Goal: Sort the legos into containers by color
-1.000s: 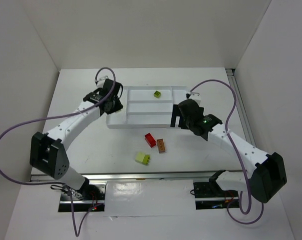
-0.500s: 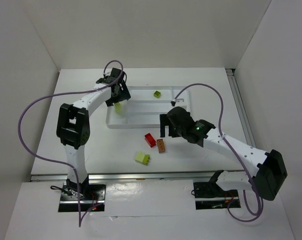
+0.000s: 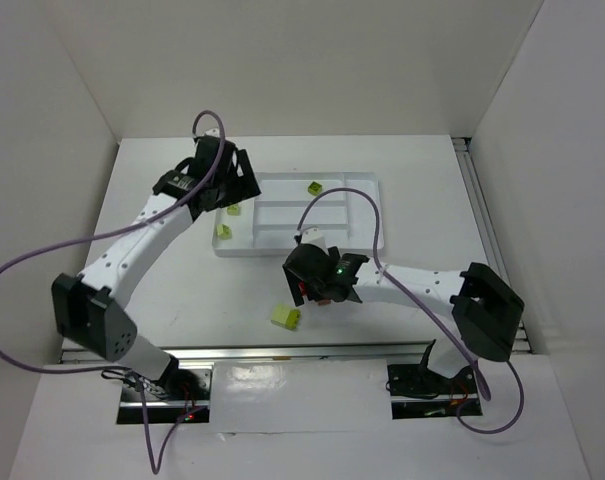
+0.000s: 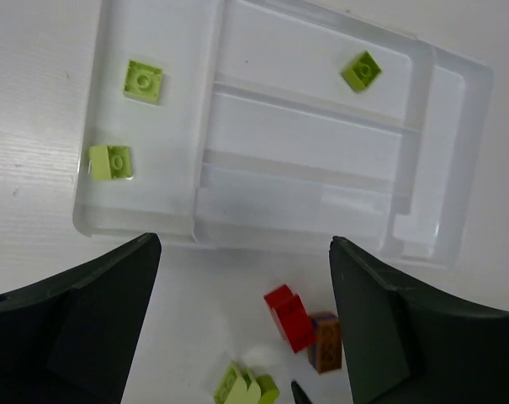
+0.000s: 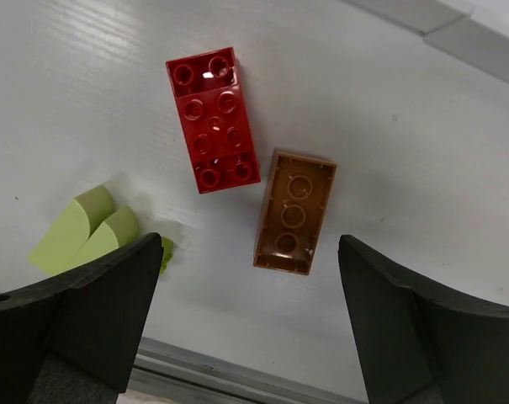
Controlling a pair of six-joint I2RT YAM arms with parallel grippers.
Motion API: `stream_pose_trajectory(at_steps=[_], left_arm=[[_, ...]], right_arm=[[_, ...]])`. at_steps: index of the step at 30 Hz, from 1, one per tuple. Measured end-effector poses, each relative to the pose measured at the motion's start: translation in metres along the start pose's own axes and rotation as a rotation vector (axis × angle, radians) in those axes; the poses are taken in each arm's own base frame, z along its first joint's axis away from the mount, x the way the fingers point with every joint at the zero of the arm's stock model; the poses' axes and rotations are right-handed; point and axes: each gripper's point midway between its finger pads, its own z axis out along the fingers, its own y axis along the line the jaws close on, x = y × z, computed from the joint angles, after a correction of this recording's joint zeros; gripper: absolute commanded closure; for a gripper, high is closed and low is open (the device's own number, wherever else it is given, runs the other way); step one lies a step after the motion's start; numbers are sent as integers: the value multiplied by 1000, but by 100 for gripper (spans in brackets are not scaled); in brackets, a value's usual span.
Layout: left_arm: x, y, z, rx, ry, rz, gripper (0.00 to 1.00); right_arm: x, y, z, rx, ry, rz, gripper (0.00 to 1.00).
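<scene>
The white tray [image 3: 312, 235] holds three lime legos: two in its left compartment [image 4: 144, 81] [image 4: 111, 162] and one in a far compartment [image 4: 361, 71]. My left gripper [image 3: 232, 185] hovers over the tray's left end, open and empty [image 4: 241, 248]. On the table, a red lego [image 5: 214, 119] lies beside a brown-orange lego [image 5: 294, 210] that is turned studs-down. A larger pale yellow-green lego [image 3: 285, 317] sits near the front. My right gripper [image 3: 312, 287] hangs open just above the red and brown legos [image 5: 250, 282], touching neither. It hides most of them in the top view.
The table's front edge [image 5: 237, 374] runs close below the right gripper. Purple cables loop over both arms, one above the tray's middle [image 3: 332, 200]. White walls enclose the table on three sides.
The left gripper has opened, and two lime legos now show in the tray's left compartment. The right arm has swung from the tray's right end down to the red and brown legos.
</scene>
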Motion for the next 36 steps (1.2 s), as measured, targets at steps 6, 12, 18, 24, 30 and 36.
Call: stream_pose_trajectory(at_steps=[6,12,18,24,30,36], left_arm=[[18,1,-49,92,-23,31,9],[36,12,-43,69,22,44,9],[38,8,-44,86,32,49,10],[40,7,-44,93,37,53,10],[41,5,-44,100,43,54,10],[42,4,-45,117,53,73,10]], right_arm=[[-2,-16,0,27,-22,68,12],[4,-38,11,47,16,121,17],[0,-32,22,7,21,126,26],[10,-28,37,-4,65,100,31],[17,-29,44,-2,93,88,50],[13,-28,40,-13,82,103,64]])
